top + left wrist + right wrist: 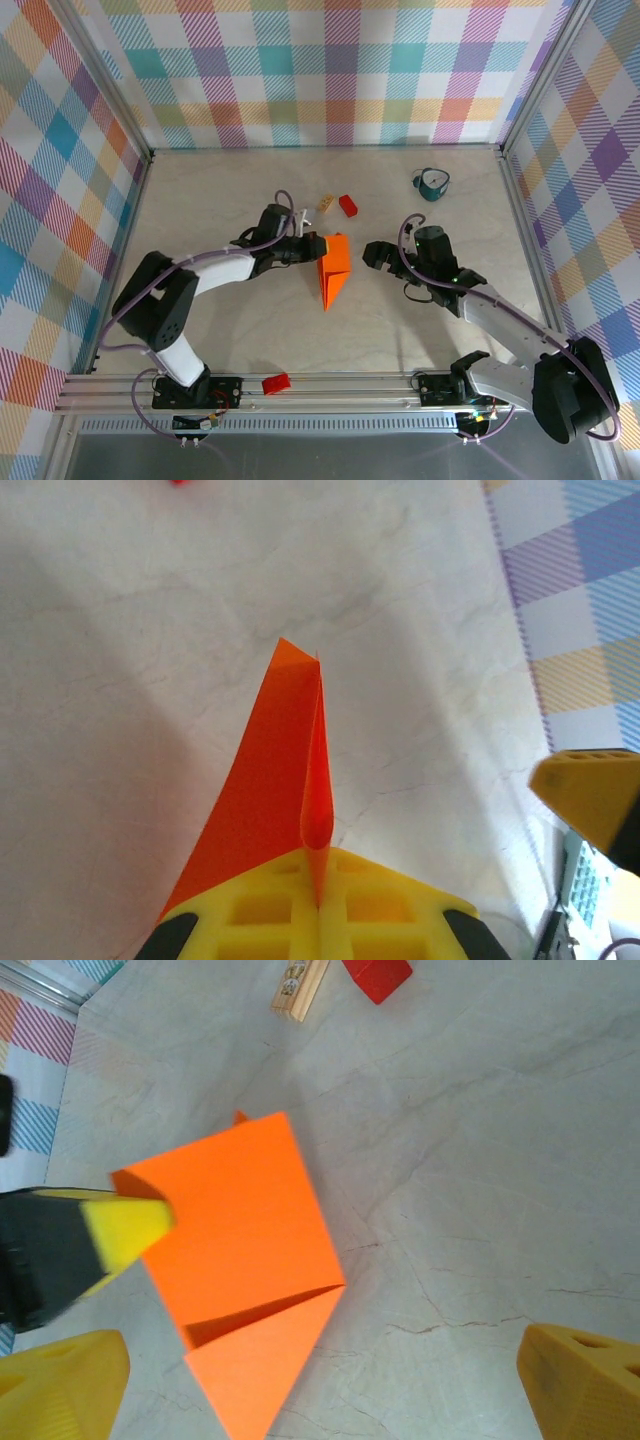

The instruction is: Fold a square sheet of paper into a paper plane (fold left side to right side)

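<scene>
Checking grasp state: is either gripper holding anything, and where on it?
Left gripper pinches the folded orange paper at its left edge, wide end. Right gripper open, empty.

From high over the near edge of the pale marbled tabletop (220, 200), the fixed overhead camera looks steeply down on the whole surface and its checked walls (330, 70). The left wrist camera sits right behind its own yellow-tipped left gripper (318, 905), facing along the folded sheet of thin bright orange paper (270, 790) edge-on at very close range. The right wrist camera stands farther off, looking down between the spread fingers of the right gripper (322, 1385) at the same paper. It shares the small red block (377, 975) and tan wooden block (300, 985) with the overhead view.
</scene>
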`<state>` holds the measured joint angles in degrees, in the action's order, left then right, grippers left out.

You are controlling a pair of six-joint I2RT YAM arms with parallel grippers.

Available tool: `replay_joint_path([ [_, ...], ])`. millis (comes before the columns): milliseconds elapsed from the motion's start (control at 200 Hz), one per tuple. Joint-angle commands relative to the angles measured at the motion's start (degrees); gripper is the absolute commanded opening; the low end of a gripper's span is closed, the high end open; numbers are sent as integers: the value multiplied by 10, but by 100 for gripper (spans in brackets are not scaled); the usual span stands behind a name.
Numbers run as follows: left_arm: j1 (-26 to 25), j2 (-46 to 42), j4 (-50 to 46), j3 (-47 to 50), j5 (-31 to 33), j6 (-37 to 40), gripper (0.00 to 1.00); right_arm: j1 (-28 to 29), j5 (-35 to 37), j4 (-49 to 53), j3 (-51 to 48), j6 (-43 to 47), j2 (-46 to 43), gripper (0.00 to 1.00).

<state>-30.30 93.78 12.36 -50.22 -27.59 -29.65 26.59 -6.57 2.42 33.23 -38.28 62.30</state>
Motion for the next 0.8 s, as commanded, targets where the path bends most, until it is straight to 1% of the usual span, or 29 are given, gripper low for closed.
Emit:
replay_joint_path([
  [0,29,-42,-5,31,-35,36,0,-3,16,14,-7,23,-15,99],
  [115,55,-72,1,59,-77,53,0,-3,18,16,-6,25,-18,99],
  [260,81,-110,3,82,-149,82,0,-3,16,11,-4,29,-18,99],
  [375,97,-137,-11,91,-196,109,0,-4,-14,6,7,51,-12,99],
  [425,101,-145,-12,94,-215,117,0,-4,-42,4,15,67,-6,99],
  [615,104,-154,4,105,-273,118,0,-7,-204,-18,49,122,38,99],
  [680,104,-155,21,111,-286,110,0,-7,-259,-36,56,129,54,100],
  [795,104,-152,59,120,-306,90,0,-7,-333,-88,55,118,80,98],
])
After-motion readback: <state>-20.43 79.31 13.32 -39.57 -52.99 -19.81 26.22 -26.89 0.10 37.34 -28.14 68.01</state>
